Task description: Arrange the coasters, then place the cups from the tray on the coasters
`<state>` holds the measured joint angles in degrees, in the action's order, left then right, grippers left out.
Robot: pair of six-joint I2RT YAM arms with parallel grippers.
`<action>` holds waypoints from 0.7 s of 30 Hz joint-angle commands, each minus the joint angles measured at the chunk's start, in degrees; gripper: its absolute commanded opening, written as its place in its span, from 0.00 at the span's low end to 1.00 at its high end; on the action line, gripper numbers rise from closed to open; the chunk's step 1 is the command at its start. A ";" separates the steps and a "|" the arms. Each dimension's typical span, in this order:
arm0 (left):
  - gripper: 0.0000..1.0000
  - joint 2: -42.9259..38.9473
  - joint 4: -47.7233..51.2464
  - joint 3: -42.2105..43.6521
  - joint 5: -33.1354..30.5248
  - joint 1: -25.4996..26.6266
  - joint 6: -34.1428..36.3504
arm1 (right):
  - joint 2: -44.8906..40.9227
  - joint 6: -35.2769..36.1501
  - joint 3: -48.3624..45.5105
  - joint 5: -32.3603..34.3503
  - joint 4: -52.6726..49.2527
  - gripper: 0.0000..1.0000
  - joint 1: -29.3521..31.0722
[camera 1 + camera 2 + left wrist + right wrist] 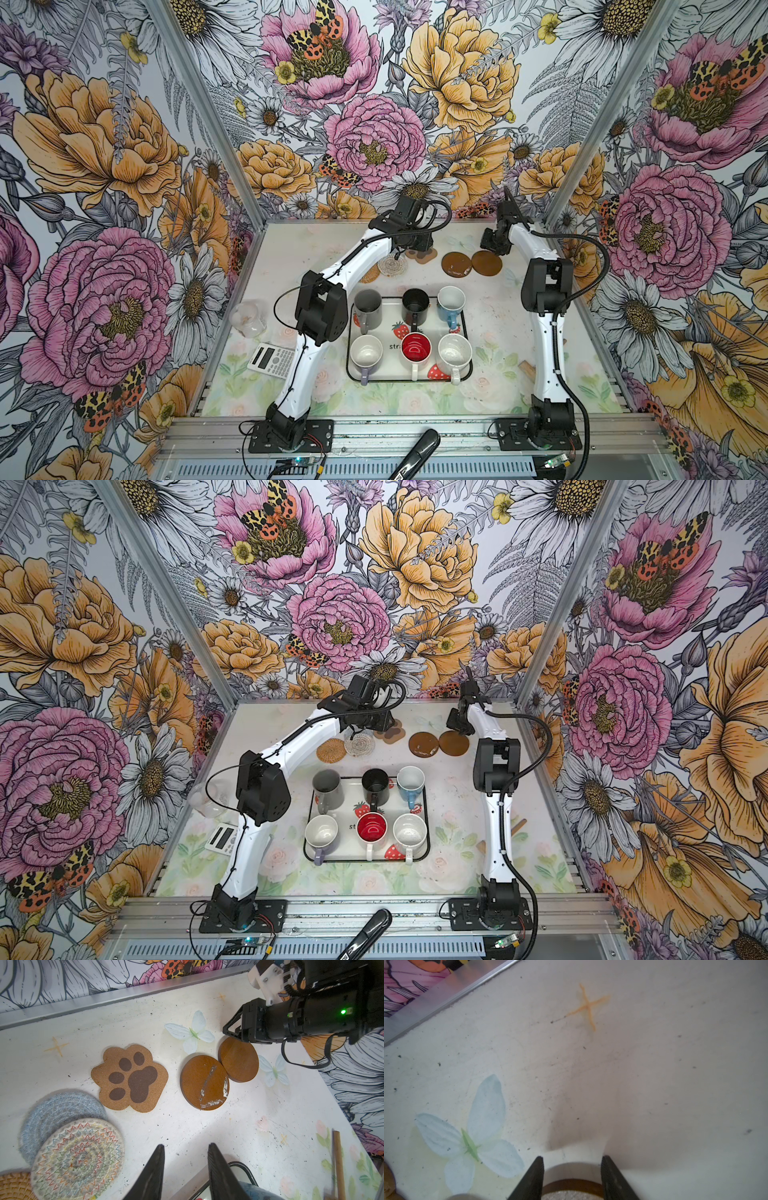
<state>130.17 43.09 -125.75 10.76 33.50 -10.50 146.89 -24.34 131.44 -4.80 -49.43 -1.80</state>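
**Right gripper [572,1160] open over a brown disc [239,1059]**

Jaws apart astride that brown disc's far rim, just beyond the tray's [390,368] far right corner; contact unclear. Left gripper [186,1147] likewise parted, empty, above the table [498,353] beyond the tray's far edge. Touching the brown disc: a second brown disc [204,1082]. Further left: paw coaster [129,1078], zigzag-stitched coaster [79,1157] overlapping grey-blue coaster [60,1109], rattan coaster [331,750]. All six cups [415,305] upright on the tray.
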 commanded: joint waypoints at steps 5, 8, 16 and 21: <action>0.37 -3.41 -2.00 1.71 -0.04 0.26 0.09 | -2.08 0.43 -3.31 0.44 -3.30 0.48 0.08; 0.37 -4.00 -2.47 2.41 -0.14 0.22 0.07 | -2.72 0.68 -4.69 0.52 -3.30 0.48 0.05; 0.37 -8.00 -4.05 5.12 -1.45 -0.63 0.38 | -4.05 0.96 -3.75 -0.38 -3.27 0.48 -0.12; 0.38 -14.32 -4.12 7.62 -2.50 -5.53 0.18 | -5.70 0.70 -1.27 -2.03 -3.30 0.48 -0.29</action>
<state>121.56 41.10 -118.91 10.26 31.73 -10.48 144.57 -23.94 128.11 -5.45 -50.35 -1.93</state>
